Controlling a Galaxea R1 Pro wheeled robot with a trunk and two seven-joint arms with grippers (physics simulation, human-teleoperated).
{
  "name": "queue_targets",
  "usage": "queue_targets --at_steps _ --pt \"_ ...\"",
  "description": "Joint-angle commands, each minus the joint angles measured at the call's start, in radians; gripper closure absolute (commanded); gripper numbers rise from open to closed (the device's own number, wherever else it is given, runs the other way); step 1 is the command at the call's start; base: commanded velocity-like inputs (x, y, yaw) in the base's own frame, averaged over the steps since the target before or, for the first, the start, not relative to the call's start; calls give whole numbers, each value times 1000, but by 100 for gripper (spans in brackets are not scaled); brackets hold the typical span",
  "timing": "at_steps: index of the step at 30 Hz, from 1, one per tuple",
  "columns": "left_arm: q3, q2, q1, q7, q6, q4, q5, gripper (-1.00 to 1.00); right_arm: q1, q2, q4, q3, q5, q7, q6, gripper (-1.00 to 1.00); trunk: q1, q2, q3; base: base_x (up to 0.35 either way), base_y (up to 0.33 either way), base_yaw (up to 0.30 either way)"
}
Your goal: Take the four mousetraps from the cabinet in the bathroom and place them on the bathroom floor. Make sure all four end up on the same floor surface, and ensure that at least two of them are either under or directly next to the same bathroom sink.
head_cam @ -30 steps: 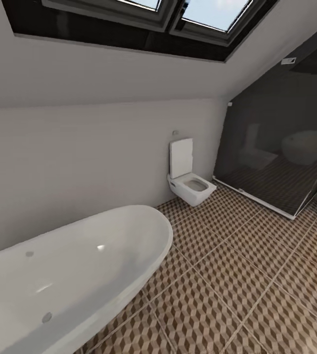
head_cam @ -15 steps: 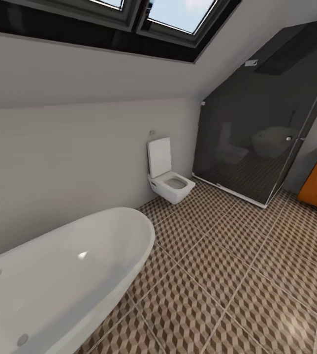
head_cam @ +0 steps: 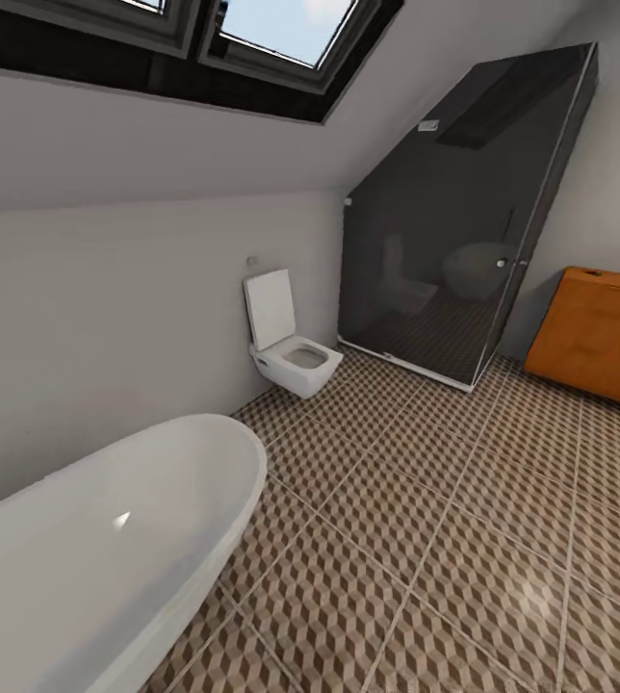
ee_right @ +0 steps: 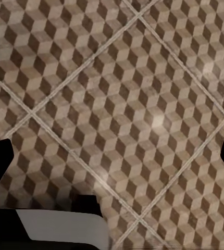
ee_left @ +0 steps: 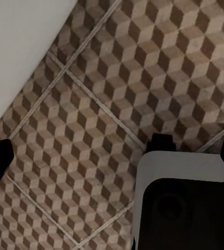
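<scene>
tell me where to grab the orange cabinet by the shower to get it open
Judging from the head view, go for a handle on the front of the cabinet, coming at it head-on from the tiled floor side. Its front faces the open room, with the dark shower cubicle close on one side. The handles are too faint here to pick one, so drive nearer first.

one bathtub [head_cam: 89, 549], one toilet [head_cam: 291, 351], one shower enclosure [head_cam: 459, 231], one cabinet [head_cam: 599, 332], two skylight panes [head_cam: 281, 29].
</scene>
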Motion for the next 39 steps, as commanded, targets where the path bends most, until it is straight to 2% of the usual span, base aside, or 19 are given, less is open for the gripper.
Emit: queue_targets --at_steps 1,35,39 --pt "-8 1 0 7 2 -3 7 -100 -1 1 2 8 -5 -4 -3 -100 0 -1 -1 0 0 -288" --pt "-8 1 0 7 2 -3 7 -100 -1 1 2 8 -5 -4 -3 -100 0 -1 -1 0 0 -288" --pt "-9 13 0 4 9 -8 5 -100 -1 1 2 8 -5 -4 -3 -100 0 -1 -1 0 0 -288"
